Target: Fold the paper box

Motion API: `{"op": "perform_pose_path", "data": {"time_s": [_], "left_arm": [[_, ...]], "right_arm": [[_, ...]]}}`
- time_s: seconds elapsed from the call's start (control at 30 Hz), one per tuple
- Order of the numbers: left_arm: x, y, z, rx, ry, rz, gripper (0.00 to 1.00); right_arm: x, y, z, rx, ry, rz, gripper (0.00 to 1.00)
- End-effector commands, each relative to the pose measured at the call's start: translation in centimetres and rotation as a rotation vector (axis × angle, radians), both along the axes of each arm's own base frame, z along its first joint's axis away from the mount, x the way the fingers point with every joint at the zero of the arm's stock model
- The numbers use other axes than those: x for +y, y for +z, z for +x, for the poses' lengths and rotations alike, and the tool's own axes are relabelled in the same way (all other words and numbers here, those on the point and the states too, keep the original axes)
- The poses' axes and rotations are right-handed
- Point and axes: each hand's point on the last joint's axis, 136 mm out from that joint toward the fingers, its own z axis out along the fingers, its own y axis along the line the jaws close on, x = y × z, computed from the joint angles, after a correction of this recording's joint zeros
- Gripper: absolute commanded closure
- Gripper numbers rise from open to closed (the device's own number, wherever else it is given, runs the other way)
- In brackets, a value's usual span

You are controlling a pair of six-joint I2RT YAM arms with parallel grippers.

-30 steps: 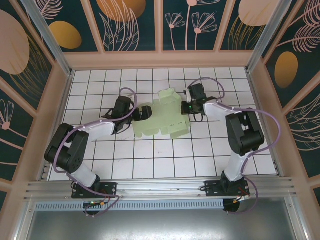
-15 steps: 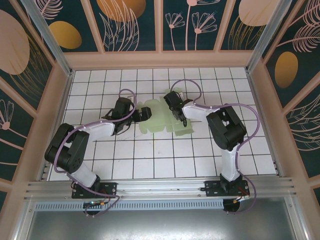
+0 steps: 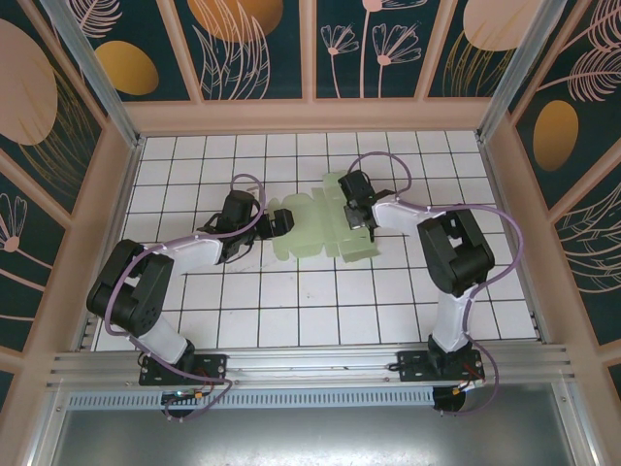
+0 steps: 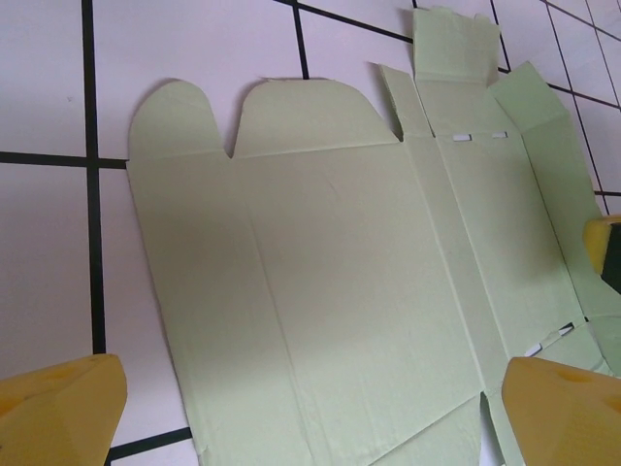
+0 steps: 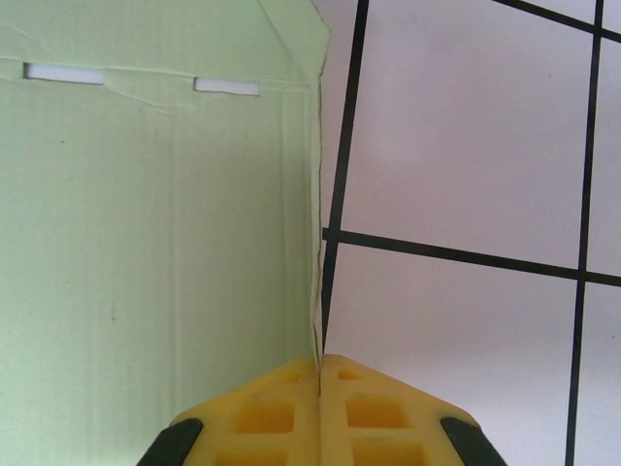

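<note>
From above, the flat pale-green card paper box [image 3: 312,231] lies between the two grippers, and its right side is partly folded up. The left gripper [image 3: 283,219] reaches in low. The right gripper [image 3: 369,223] points down.

Left wrist: its fingers are wide apart, with the card just ahead.

Right wrist: its fingers are pressed together at the card's edge. Next, I think, it should lift that side flap further.

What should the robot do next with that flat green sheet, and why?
Probably nudge the right hand inward to tip the side panel further up along its crease. The paper box lies open and mostly unfolded, the hand's closed tips sit right at its edge, and the open left hand hovers over the other side, placed to steady it.
</note>
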Motion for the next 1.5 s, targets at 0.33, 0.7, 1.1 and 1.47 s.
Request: {"op": "perform_pose_path", "data": {"time_s": [0.33, 0.7, 1.1, 1.47], "left_arm": [[-0.1, 0.0, 0.5, -0.012, 0.005, -0.017, 0.01], [-0.8, 1.2, 2.0, -0.071, -0.038, -0.017, 0.01], [-3.0, -0.2, 5.4, -0.011, -0.151, -0.050, 0.08], [-4.1, -1.7, 7.0, 0.046, -0.225, -0.012, 0.32]], "right_arm": [[0.2, 0.1, -0.3, -0.043, 0.044, -0.141, 1.00], [3.2, 2.3, -0.5, -0.094, 0.273, 0.217, 1.00], [2.5, 4.2, -0.5, -0.142, 0.338, 0.320, 1.00], [2.7, 4.3, -0.8, -0.126, 0.351, 0.333, 1.00]]}}
